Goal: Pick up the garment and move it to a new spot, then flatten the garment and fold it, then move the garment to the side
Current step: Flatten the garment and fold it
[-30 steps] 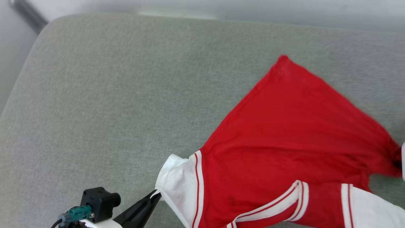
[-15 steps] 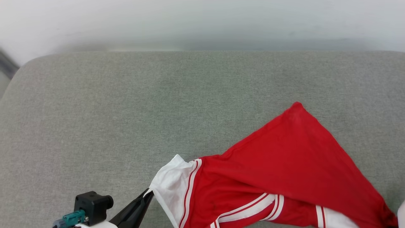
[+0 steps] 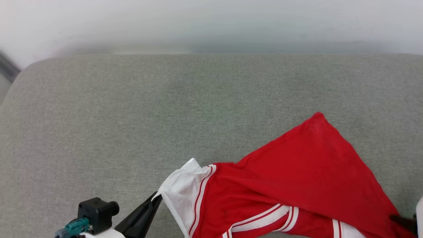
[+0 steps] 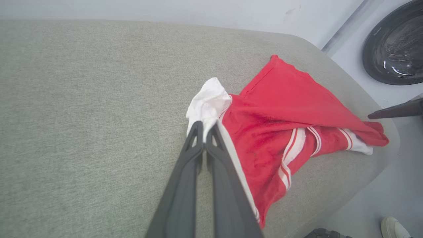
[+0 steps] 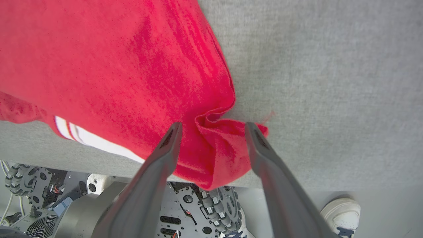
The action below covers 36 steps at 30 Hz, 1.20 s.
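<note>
The garment is a red shirt with white, red-striped sleeves, lying crumpled at the front right of the grey padded surface. My left gripper is shut on the edge of its white sleeve; in the left wrist view the two fingers pinch that sleeve. My right gripper stands open, its fingers either side of a bunched red corner at the surface's front edge. In the head view its dark fingertip lies by that corner.
The grey surface has rounded corners and stretches bare to the left and back. A pale wall runs behind it. A round dark machine door stands off to the side. A person's white shoe and my wheeled base are below the front edge.
My right gripper has opened and let go of the red corner, which now lies between its fingers. The left gripper still holds the sleeve. The head camera shifted earlier.
</note>
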### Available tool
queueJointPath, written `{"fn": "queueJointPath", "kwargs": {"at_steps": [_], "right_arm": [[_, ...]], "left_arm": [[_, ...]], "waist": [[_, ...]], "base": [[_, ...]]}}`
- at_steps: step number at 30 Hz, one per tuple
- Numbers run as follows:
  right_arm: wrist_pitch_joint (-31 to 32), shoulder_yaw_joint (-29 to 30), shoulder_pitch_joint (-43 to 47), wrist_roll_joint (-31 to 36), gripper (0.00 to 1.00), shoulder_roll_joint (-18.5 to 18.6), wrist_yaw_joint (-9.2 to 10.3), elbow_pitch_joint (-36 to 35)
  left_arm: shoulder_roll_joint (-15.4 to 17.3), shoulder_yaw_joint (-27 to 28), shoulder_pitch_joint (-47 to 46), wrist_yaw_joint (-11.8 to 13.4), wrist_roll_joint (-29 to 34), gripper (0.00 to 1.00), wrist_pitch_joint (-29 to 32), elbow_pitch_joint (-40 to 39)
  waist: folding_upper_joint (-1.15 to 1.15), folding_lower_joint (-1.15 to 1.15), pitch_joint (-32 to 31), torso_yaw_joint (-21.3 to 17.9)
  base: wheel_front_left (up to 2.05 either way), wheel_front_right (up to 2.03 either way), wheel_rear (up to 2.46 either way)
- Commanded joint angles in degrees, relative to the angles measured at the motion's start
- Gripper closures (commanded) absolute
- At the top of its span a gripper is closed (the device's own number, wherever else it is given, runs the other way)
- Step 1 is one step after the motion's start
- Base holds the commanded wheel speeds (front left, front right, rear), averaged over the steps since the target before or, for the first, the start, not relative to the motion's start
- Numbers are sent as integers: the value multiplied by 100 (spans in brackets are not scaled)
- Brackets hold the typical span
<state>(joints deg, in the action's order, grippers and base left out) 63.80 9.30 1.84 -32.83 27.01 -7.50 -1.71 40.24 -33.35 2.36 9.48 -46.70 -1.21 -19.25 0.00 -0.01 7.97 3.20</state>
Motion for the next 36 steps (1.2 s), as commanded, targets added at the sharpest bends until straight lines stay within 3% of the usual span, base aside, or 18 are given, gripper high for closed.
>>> {"fn": "queueJointPath", "kwargs": {"at_steps": [1,7,11,24,36], "right_arm": [[3,-12,-162,-88,0,48,2,-114],[183,-114,-928,-146,0,10,2,-673],[251,-430,-1597,8,0,-91,2,-608],[67,-818,-3203,1059,0,-105,2,1103],[112,-1276,-3036,1126,0,-65,1,1987]], "left_arm": [[-7,-5,-56,-28,33,100,-36,-31],[11,-19,-191,-47,128,100,-38,-194],[-2,-54,-299,-78,214,100,-2,-298],[-228,-300,-742,-239,470,100,30,-542],[-389,-430,-934,-344,553,100,-34,-453]], "waist": [[0,1,39,53],[0,1,273,290],[0,1,474,512],[0,1,1170,1230],[0,1,1495,1545]], "base": [[0,0,0],[0,0,0],[0,0,0],[0,0,0],[0,0,0]]}}
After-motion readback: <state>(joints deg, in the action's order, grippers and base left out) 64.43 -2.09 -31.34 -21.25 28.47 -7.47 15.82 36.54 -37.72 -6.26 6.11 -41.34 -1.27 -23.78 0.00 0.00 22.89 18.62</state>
